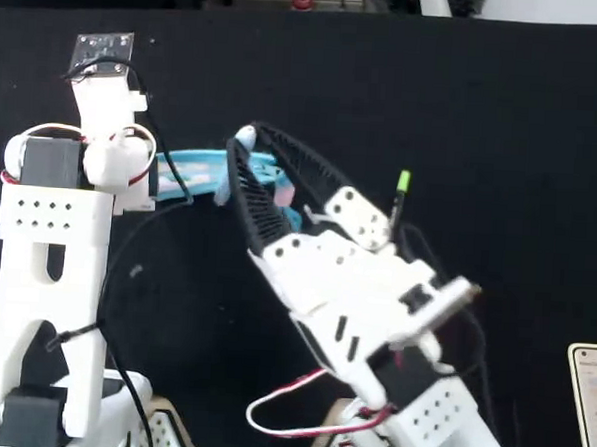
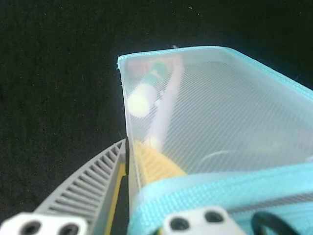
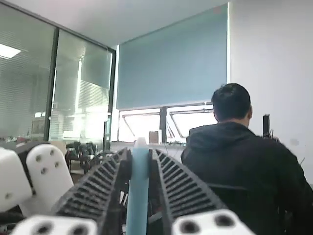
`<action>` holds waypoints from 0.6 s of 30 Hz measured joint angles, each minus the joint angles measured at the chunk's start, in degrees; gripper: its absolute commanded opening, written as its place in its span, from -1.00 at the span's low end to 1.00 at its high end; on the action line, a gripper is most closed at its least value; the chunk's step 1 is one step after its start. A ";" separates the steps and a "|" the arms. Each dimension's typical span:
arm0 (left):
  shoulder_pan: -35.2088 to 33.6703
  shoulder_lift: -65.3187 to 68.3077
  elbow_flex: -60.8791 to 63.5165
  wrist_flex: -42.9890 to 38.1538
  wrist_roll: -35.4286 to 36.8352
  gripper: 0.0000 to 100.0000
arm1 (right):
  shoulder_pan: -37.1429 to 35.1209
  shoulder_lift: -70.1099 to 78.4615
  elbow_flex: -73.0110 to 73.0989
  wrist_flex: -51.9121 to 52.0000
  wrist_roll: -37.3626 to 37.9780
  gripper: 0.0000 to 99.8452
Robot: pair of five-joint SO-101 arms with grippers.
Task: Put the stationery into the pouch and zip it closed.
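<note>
A translucent pouch (image 1: 196,165) with a teal zip band lies on the black table, and several pieces of stationery show through its mesh wall (image 2: 205,112). My left gripper (image 2: 129,147) is shut on the pouch's wall at its open end, with the grey finger (image 2: 93,188) outside and a yellow pad inside. My right gripper (image 1: 244,146) hangs tilted over the pouch's right end, shut on a light blue pen (image 3: 138,186) that stands between its black ribbed fingers (image 3: 98,186). A green-tipped pen (image 1: 403,184) lies on the table behind the right arm.
The left arm's white body (image 1: 51,261) stands at the table's left. A phone-like screen (image 1: 592,394) lies at the right front edge. Red and black cables (image 1: 299,409) loop at the right arm's base. Black cloth stretches behind the pouch.
</note>
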 measured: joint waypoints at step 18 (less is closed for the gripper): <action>0.00 0.00 0.00 0.00 0.00 -0.94 | 0.18 6.15 -8.26 0.00 0.00 -0.98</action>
